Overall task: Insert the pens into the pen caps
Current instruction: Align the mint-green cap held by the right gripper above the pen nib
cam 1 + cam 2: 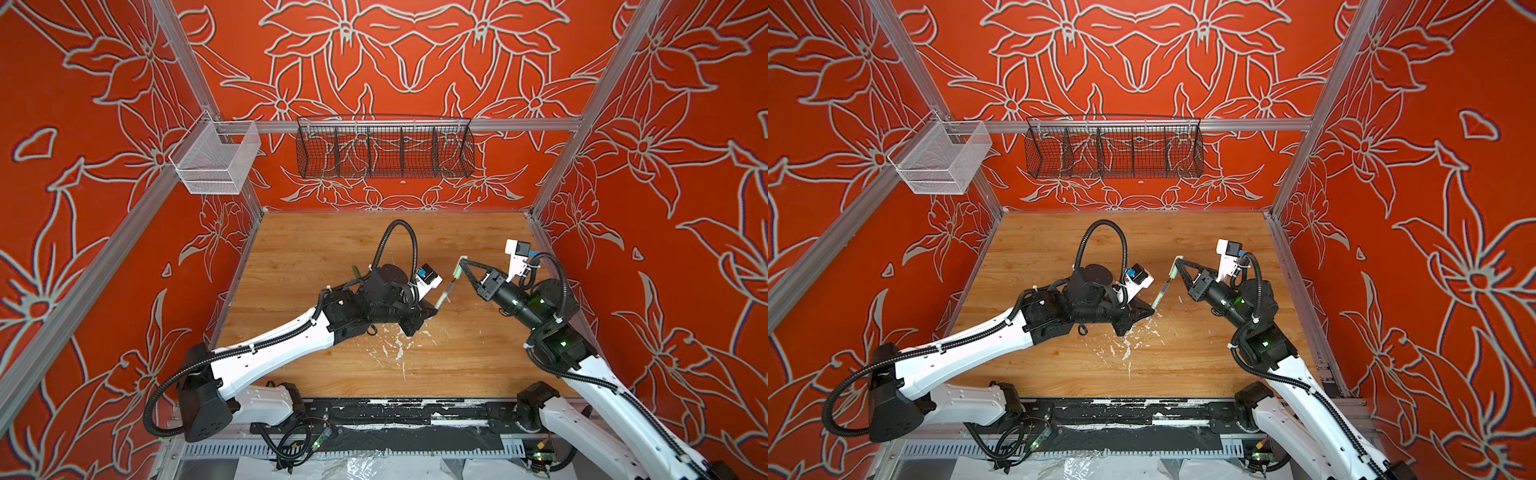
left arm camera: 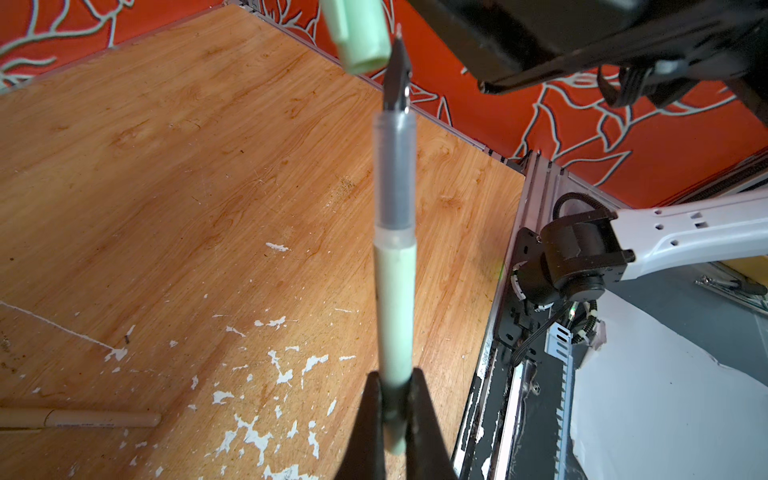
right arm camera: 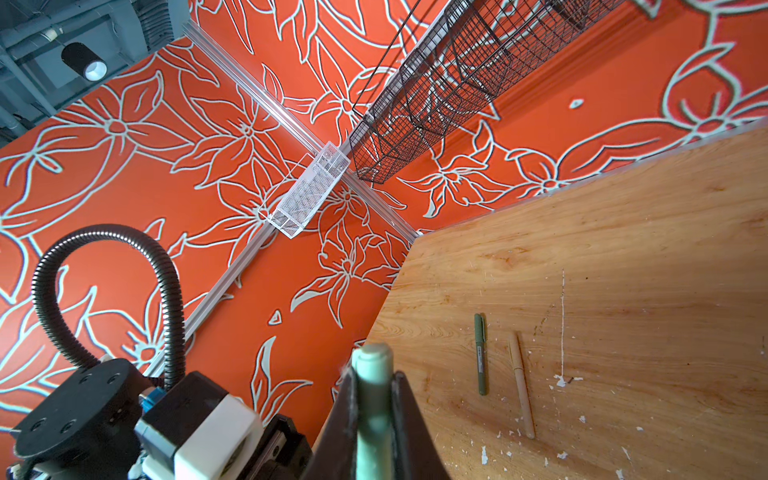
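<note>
The wooden table [image 1: 311,249] fills the floor of the red flowered booth, and a black wire basket [image 1: 384,151] hangs on the back wall. The left arm [image 1: 270,349] and right arm [image 1: 602,374] reach toward each other above the middle of the table. The left gripper [image 2: 395,386] has its fingers pinched on the lower barrel of the pale green pen [image 2: 395,291], which is held in the air with its dark nib pointing at the right gripper [image 3: 374,376]. That gripper's fingers are clamped on the pale green cap [image 3: 371,357]. In the left wrist view the nib lies just beside the cap's open mouth, not inside it. The dark green pen [image 3: 481,353] and tan pen [image 3: 521,384] lie side by side on the wood, apart from each other, near white paint flecks [image 2: 249,432].
</note>
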`<state>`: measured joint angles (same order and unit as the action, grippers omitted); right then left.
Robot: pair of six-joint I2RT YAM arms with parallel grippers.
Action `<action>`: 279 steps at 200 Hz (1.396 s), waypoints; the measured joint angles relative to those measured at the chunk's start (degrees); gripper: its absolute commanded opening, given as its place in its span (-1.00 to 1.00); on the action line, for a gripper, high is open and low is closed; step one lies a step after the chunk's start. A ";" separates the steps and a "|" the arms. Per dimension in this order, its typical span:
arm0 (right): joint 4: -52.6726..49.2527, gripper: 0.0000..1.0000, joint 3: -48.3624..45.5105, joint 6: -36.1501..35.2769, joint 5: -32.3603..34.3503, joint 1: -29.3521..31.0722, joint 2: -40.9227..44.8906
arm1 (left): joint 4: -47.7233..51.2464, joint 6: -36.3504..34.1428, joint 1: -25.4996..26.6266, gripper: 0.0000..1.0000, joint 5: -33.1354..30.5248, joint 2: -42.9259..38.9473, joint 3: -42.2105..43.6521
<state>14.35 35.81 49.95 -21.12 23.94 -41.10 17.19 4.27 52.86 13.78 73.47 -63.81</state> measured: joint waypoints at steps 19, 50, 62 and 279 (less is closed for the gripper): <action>0.83 -1.00 0.00 0.35 -0.52 0.00 -0.44 | 0.00 0.00 0.00 -1.00 -0.04 0.00 0.00; 1.79 -1.00 -0.44 0.90 -0.79 0.00 -0.20 | -0.02 0.00 0.00 -1.00 -0.20 0.00 0.00; 1.79 -1.00 -0.76 1.07 -0.68 0.00 0.15 | -0.04 0.00 0.00 -1.00 -0.17 0.00 0.00; 2.99 -1.00 -0.90 3.32 -2.27 0.42 -0.37 | -0.15 -0.26 0.02 -1.00 -0.39 0.02 -0.09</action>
<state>17.34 34.92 53.28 -23.40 24.36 -41.47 17.04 4.01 52.88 13.39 73.49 -63.90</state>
